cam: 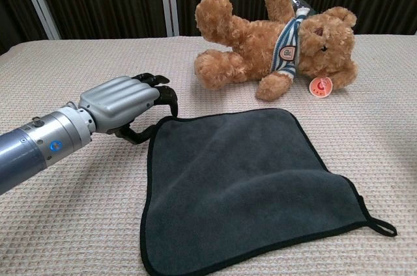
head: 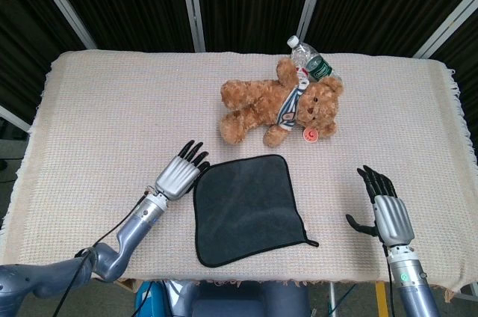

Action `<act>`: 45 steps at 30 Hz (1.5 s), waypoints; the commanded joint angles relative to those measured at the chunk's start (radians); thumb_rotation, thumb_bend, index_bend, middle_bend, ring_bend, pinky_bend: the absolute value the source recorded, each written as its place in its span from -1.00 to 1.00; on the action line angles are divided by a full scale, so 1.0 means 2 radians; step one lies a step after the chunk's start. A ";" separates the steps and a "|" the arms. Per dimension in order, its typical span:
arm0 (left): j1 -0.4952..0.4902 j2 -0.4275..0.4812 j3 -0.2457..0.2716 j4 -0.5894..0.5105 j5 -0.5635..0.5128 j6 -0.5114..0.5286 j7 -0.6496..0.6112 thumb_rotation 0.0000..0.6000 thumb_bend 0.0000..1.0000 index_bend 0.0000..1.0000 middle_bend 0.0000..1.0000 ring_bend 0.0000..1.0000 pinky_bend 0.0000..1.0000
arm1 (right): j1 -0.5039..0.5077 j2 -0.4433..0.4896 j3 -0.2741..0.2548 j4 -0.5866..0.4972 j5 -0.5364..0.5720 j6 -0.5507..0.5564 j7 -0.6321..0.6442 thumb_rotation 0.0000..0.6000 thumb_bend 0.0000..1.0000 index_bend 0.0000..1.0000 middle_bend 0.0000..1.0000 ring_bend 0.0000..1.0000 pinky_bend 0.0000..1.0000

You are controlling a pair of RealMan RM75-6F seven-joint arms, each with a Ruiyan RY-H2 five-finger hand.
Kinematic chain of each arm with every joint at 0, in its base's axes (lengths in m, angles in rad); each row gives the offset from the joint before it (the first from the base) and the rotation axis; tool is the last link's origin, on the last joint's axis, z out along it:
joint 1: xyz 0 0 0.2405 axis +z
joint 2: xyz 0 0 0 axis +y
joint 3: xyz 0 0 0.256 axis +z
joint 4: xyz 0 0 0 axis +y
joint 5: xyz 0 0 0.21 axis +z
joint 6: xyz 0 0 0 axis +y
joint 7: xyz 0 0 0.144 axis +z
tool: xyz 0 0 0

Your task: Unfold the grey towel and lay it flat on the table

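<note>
Left hand (cam: 127, 102) rests at the grey towel's (cam: 241, 181) far-left corner, fingers curled and touching its edge. Right hand (head: 389, 214) hovers spread and empty above the surface (head: 97, 122), well apart from the towel.

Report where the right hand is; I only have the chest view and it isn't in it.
Observer: The right hand is over the table to the right of the grey towel, apart from it, fingers spread, holding nothing.
Operator: Check behind the teddy bear for anything I can't make out.
Observer: A plastic bottle lies against the far side of the teddy bear, its white cap pointing away from the robot.
Operator: Say how the towel sits against the table's front edge.
Observer: Its near edge lies close to that front edge but does not overhang it.
</note>
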 commanded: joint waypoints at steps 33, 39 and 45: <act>-0.009 0.054 0.039 -0.072 -0.005 -0.035 0.017 1.00 0.49 -0.55 -0.73 -1.00 -1.00 | -0.002 0.002 -0.005 -0.010 -0.007 0.001 0.010 1.00 -0.49 -1.00 -1.00 -1.00 -1.00; -0.011 0.040 0.048 -0.065 -0.012 -0.049 0.032 1.00 0.66 -0.56 -0.73 -1.00 -1.00 | -0.003 0.004 -0.005 -0.012 -0.009 0.001 0.014 1.00 -0.49 -1.00 -1.00 -1.00 -1.00; -0.010 0.035 0.053 -0.060 -0.013 -0.051 0.042 1.00 0.70 -0.54 -0.72 -1.00 -1.00 | -0.004 0.006 -0.005 -0.011 -0.008 0.001 0.018 1.00 -0.49 -1.00 -1.00 -1.00 -1.00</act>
